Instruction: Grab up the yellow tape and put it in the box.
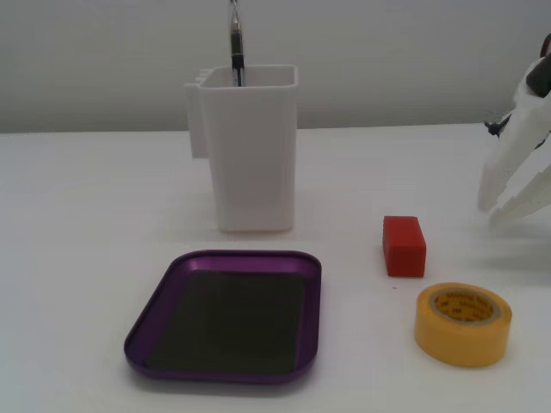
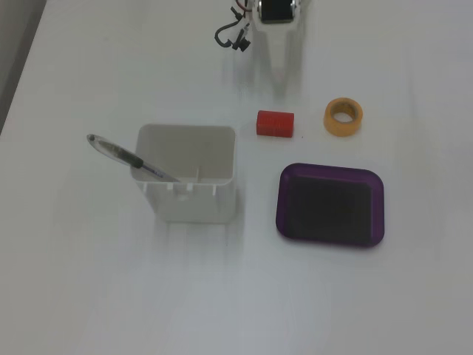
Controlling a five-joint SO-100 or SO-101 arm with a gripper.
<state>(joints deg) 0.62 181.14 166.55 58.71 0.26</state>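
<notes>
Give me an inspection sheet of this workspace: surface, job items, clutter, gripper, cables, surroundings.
Surface: white table, bare apart from the items below.
Job's things: yellow tape lies flat on the table, untouched, beside the red block; purple box is empty, dark bottom showing.
Clutter: red block between the tape and the container; tall white container holding a pen.
Gripper: white gripper hangs above the table behind the tape, holding nothing; the jaws are shut.
Cables: a dark loop of wire by the gripper in the higher fixed view.
Surroundings: plain pale wall behind the table; nothing else seen.
</notes>
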